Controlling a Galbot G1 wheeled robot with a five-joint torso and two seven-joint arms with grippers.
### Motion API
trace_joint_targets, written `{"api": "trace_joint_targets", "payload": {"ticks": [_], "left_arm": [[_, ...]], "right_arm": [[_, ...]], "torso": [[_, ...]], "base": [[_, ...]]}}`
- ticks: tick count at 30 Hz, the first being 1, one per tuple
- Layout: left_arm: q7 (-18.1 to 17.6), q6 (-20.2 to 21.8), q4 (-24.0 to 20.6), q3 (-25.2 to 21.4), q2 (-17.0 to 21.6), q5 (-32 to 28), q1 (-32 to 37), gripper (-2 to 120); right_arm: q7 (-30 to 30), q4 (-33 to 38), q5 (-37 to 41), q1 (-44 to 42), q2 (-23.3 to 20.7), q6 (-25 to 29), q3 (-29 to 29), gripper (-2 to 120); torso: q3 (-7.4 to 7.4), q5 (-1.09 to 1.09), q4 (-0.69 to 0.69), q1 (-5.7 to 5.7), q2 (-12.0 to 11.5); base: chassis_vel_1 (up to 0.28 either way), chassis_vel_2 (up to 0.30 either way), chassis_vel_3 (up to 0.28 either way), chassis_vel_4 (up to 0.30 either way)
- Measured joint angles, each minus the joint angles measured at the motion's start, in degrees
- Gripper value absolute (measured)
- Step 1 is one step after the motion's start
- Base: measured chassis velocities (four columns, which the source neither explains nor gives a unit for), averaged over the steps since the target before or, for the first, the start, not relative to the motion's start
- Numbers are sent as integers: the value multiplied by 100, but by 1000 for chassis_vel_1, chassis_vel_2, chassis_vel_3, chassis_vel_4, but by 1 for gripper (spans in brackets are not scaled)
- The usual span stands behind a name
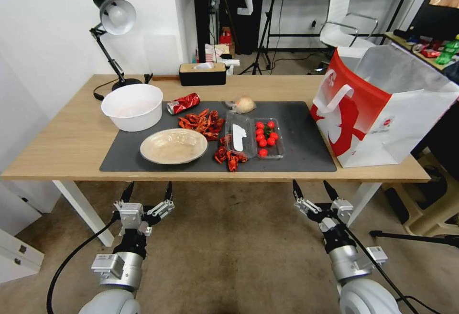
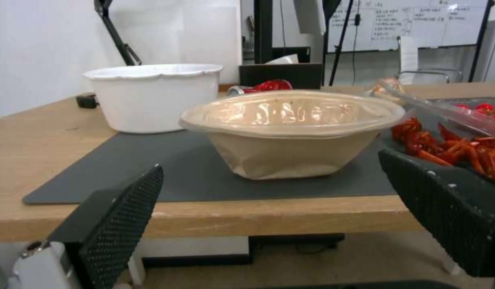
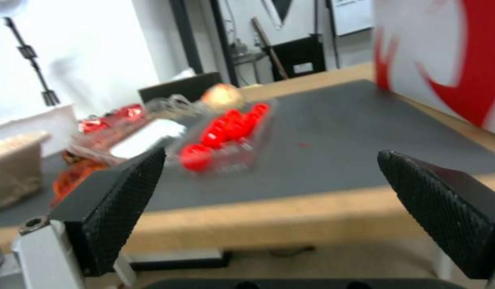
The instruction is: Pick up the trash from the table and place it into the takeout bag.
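Observation:
On the table (image 1: 62,137), a dark grey mat (image 1: 306,132) carries the trash: a beige shallow bowl (image 1: 173,146) (image 2: 290,132) near the front edge, a crushed red soda can (image 1: 183,103) (image 2: 266,85) behind it, and a plastic-wrapped beige lump (image 1: 245,104) (image 3: 221,94). The takeout bag (image 1: 377,108) (image 3: 451,52) stands upright on the table's right end, its mouth open. My left gripper (image 1: 149,189) (image 2: 269,164) is held open just in front of the front edge, facing the beige bowl. Farther right, my right gripper (image 1: 311,187) (image 3: 271,154) is open too, facing the mat.
A deep white bowl (image 1: 132,106) (image 2: 151,96) sits at the mat's left. Red crayfish shells (image 1: 203,122) lie mid-mat beside an open clear box of cherry tomatoes (image 1: 265,137) (image 3: 226,128). A black tissue box (image 1: 202,73) and desk lamp (image 1: 112,22) stand at the back.

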Motion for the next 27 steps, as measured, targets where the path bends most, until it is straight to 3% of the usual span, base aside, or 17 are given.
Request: {"api": "trace_joint_targets", "payload": {"ticks": [10,13,18,24,27], "left_arm": [[5,5,-65,-21,40,2,-12,100],[5,13,-105,-29,24,10,-4,100],[3,20,-112,-62,10,16,-5,100],[-4,27,-114,-107,-54,37,-6,100],[-7,29,-126,-134,-99,65,36,100]], "right_arm": [[327,-84,89,1787,-335,-1001,-799,100],[552,-271,407,2930,-601,-1510,-1379,100],[761,-556,830,3899,-709,-1926,-1922,100],[949,-1123,1216,5178,-538,-2324,-2623,100],[1052,-1662,1318,6015,-218,-2626,-3042,100]], "torso": [[1,0,2,0,0],[1,0,2,0,0],[1,-1,1,1,-1],[1,-1,1,1,-1],[1,-2,3,1,-1]], "base": [[0,0,0,0],[0,0,0,0],[0,0,0,0],[0,0,0,0],[0,0,0,0]]}}
